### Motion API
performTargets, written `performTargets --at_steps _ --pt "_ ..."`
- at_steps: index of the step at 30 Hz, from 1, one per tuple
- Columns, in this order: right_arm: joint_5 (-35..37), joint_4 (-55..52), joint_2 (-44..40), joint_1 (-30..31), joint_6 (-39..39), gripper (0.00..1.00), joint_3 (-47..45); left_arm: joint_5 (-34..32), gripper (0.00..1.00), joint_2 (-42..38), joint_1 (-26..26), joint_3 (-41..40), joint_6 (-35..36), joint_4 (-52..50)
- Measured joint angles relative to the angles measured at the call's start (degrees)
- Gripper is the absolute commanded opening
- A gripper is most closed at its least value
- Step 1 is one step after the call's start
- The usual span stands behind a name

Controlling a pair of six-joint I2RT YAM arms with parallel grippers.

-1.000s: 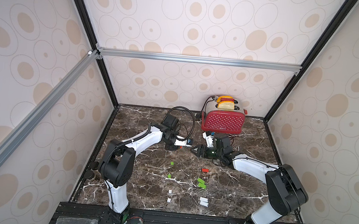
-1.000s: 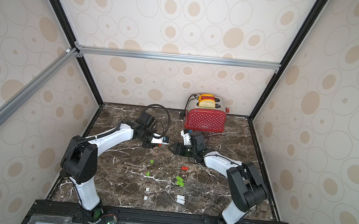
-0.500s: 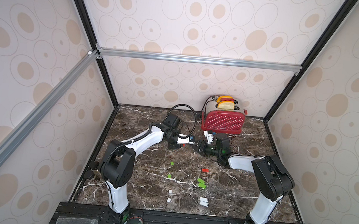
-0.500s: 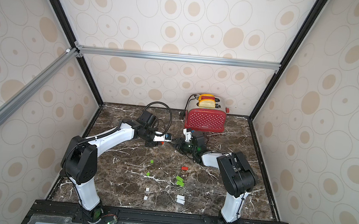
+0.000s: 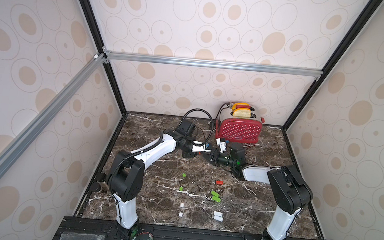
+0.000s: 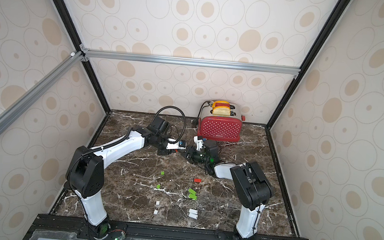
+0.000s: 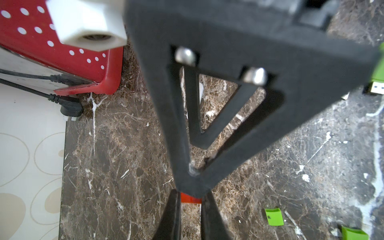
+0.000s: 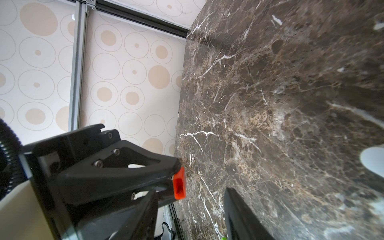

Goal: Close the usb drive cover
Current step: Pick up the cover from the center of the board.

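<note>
Nearest lie white drives point(image 5: 218, 213) and caps point(image 5: 181, 205), then green ones point(image 5: 214, 193) and a red drive point(image 5: 219, 182) on the desk point(image 5: 153, 208). Beyond, mid-desk, the left gripper point(image 5: 202, 153) has its jaws clenched on a red cap point(image 8: 180, 185), hollow end facing the right gripper point(image 8: 197, 193), whose jaws stand apart, empty, just beside it. Farthest, a toaster point(image 5: 239, 131) against the back wall point(image 5: 188, 93)

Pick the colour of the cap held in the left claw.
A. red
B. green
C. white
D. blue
A: the cap pinched between the tips of the left claw shows red-orange in both wrist views.
</note>
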Motion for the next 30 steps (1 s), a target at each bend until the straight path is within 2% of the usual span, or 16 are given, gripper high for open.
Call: performTargets --at_steps 30 --pt "-1.8 3.4 0.9 0.0 1.3 0.21 0.2 -1.2 0.12 0.0 -1.6 0.7 0.3 -0.9"
